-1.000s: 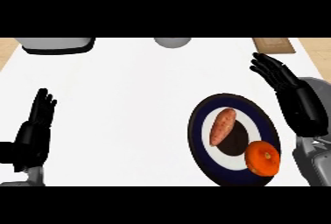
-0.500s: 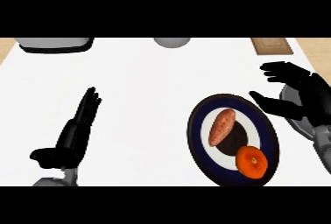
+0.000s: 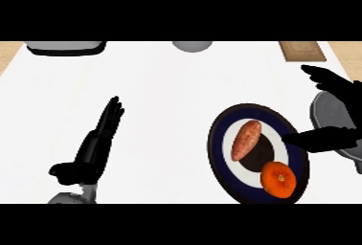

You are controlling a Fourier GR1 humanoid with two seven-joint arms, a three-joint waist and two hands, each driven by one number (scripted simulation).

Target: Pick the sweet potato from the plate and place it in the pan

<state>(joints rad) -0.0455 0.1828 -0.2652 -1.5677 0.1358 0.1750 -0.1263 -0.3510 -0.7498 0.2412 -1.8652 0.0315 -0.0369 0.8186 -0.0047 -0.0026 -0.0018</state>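
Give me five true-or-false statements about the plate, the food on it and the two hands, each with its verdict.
1. The sweet potato lies on the plate. True.
2. The right hand is curled round the sweet potato. False: it is beside the plate's right edge, thumb pointing toward the plate, holding nothing.
3. An orange fruit sits on the plate, nearer the view's lower edge than the sweet potato. True.
4. The left hand rests on the plate. False: it is far to the left over bare counter, fingers straight.
5. The sweet potato already lies in the pan. False: it is on the plate.
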